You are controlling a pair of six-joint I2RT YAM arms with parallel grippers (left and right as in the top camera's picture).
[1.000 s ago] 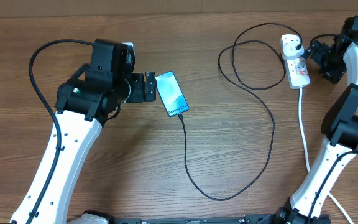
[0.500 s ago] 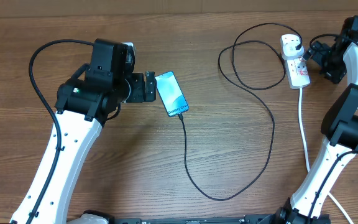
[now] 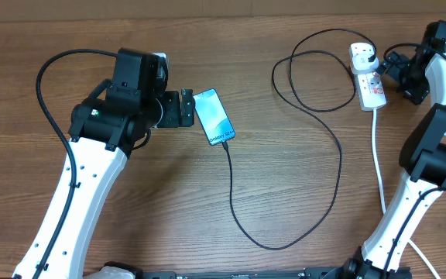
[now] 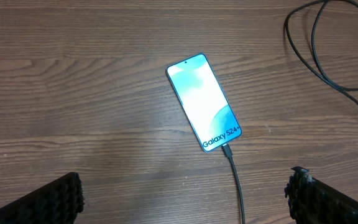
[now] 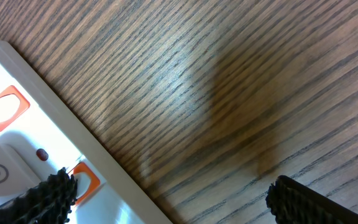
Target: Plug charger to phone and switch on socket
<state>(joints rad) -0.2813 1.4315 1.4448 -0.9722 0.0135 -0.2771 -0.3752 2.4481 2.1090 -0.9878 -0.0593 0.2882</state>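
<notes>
Socket lies flat at the far right of the wooden table. Light rigid plastic, probably skids if shoved, so press the red switch straight down, no grasp. Right gripper spread wide, empty, right at it. Charger tip meets phone. Left gripper wide, empty.

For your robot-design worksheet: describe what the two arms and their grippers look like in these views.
The left arm and right arm have white links with bulky black joint housings. A black cable loops beside the left one. The fingers are black with ridged pads.
</notes>
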